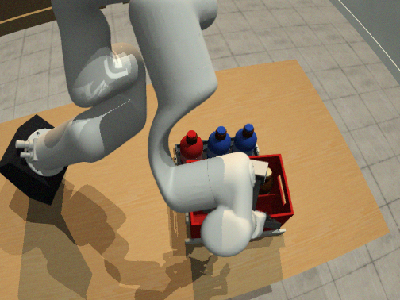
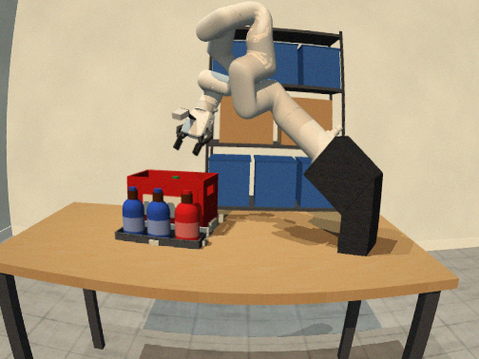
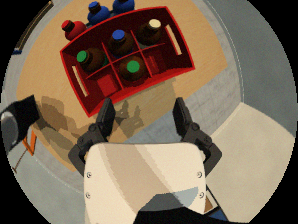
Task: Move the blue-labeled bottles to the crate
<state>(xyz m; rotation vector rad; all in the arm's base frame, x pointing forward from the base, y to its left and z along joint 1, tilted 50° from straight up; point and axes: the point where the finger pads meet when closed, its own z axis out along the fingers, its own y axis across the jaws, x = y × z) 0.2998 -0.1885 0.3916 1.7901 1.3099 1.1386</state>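
Observation:
Two blue-labeled bottles (image 2: 133, 216) (image 2: 158, 217) and a red-labeled bottle (image 2: 187, 220) stand upright on the dark tray (image 2: 162, 237), right beside the red crate (image 2: 173, 190). In the wrist view the crate (image 3: 127, 56) has six cells. Four hold bottles, with green (image 3: 83, 56), blue (image 3: 119, 35), cream (image 3: 154, 23) and green (image 3: 133, 66) caps. Two cells in the near row (image 3: 103, 84) (image 3: 162, 56) are empty. My gripper (image 2: 187, 148) is open and empty, high above the crate. Its fingers show wide apart in the wrist view. In the top view the arm hides most of the crate (image 1: 274, 190).
The arm's black base (image 2: 349, 199) stands on the table at the right. A shelf (image 2: 285, 119) with blue and brown boxes stands behind the table. The crate sits near the table's edge (image 1: 337, 246) in the top view.

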